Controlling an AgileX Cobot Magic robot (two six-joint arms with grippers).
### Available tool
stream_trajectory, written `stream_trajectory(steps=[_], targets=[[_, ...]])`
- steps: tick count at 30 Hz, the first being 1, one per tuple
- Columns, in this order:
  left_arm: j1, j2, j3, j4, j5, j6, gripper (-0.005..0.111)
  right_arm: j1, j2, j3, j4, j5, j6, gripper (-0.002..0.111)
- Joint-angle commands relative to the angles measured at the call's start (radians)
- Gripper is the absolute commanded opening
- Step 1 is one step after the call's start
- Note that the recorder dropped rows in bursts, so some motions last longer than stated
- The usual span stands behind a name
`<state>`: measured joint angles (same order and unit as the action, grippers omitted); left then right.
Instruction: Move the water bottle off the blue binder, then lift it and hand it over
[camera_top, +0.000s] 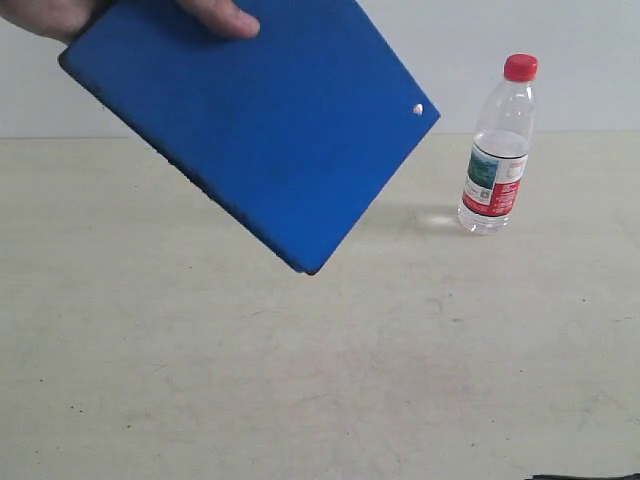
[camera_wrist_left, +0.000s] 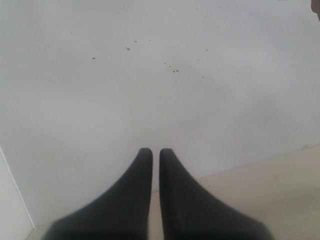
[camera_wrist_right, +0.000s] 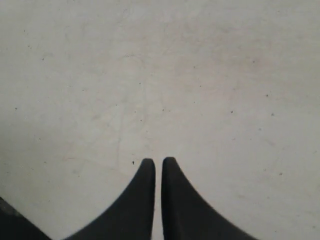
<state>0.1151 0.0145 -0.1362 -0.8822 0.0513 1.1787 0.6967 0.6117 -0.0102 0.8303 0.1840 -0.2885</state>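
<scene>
The water bottle (camera_top: 496, 150), clear with a red cap and a red, white and green label, stands upright on the table at the right. The blue binder (camera_top: 250, 120) hangs tilted in the air at the upper left, held by a person's hand (camera_top: 60, 15), one silver rivet showing near its right corner. Neither gripper appears in the exterior view. My left gripper (camera_wrist_left: 155, 152) is shut with nothing between its black fingers, facing a pale wall. My right gripper (camera_wrist_right: 158, 162) is shut and empty too, over bare table surface.
The beige table (camera_top: 300, 380) spreads below the binder and around the bottle. A white wall stands behind it. A dark sliver (camera_top: 590, 477) shows at the bottom right edge of the exterior view.
</scene>
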Motion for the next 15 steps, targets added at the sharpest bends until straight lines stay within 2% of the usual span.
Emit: stream_trajectory(steps=[1, 2, 5, 8, 10, 15], targets=[[0.002, -0.002, 0.006, 0.000, 0.005, -0.012, 0.005, 0.001, 0.003, 0.002, 0.100, 0.029, 0.305, 0.000], [0.002, -0.002, 0.006, 0.000, 0.005, -0.012, 0.005, 0.001, 0.003, 0.002, 0.109, 0.027, 0.368, 0.000], [0.002, -0.002, 0.006, 0.000, 0.005, -0.012, 0.005, -0.001, 0.003, 0.002, 0.109, 0.020, 0.390, 0.000], [0.002, -0.002, 0.006, 0.000, 0.003, -0.012, 0.005, -0.012, -0.078, -0.023, 0.099, -0.101, 0.335, 0.000], [0.002, -0.002, 0.006, 0.000, 0.003, -0.012, 0.005, -0.060, -0.178, -0.047, 0.076, -0.134, 0.172, 0.000], [0.002, -0.002, 0.006, 0.000, 0.003, -0.012, 0.005, -0.268, -0.537, -0.107, 0.015, -0.240, -0.436, 0.000]])
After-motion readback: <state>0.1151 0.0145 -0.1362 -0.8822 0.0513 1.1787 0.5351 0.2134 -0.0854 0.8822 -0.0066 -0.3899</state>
